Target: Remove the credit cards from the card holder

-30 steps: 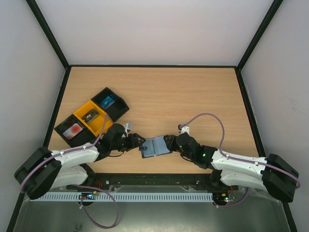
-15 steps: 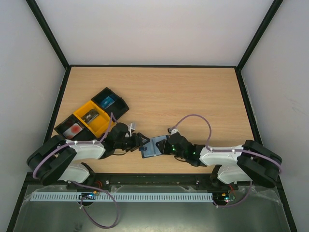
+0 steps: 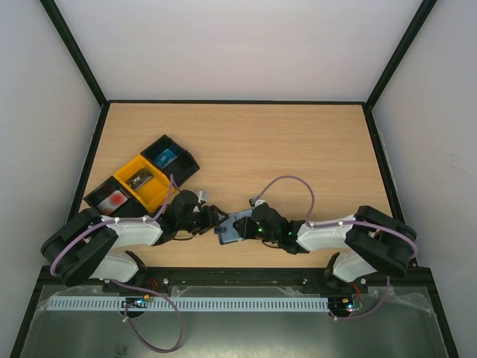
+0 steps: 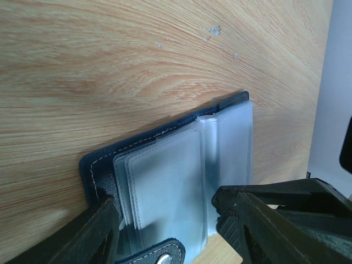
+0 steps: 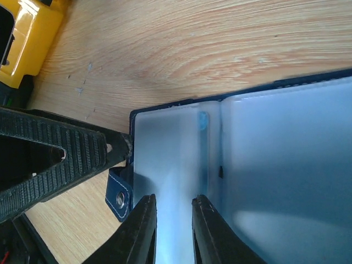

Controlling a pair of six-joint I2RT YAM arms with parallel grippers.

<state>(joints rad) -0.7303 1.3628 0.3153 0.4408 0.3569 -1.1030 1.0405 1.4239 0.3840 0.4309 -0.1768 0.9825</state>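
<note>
From above, the one card holder (image 3: 235, 227) lies open on the bench (image 3: 298, 149), close to the middle of its near edge, with the left gripper (image 3: 215, 218) at its left side and the right gripper (image 3: 252, 222) at its right side. This view hides most of the holder under the two grippers. The left wrist camera shows what the top view cannot: the card holder (image 4: 165, 181) is dark navy with pale stitching, it has clear plastic sleeves lying one over another, and a closure tab (image 4: 162, 254) with a metal snap. The jaws of the left gripper (image 4: 164, 203) stand well apart, over the near part of the holder, and nothing is clamped between them. The right wrist camera shows the card holder (image 5: 264, 165) from the other side, with the same closure tab (image 5: 120, 199), and one ribbed finger (image 5: 66, 148) of the left gripper touches its corner. The jaws of the right gripper (image 5: 175, 199) leave only a narrow gap above one sleeve panel; I cannot tell whether they pinch something. Near the left edge of the bench three tray boxes stand in a slanted row. The far black tray (image 3: 188, 158) holds a blue card (image 3: 165, 156). The yellow tray (image 3: 128, 167) in the middle holds a dark greyish thing (image 3: 139, 179). The near black tray (image 3: 95, 200) holds a pinkish-red card (image 3: 113, 200). What is printed on the cards is too small to read.
</note>
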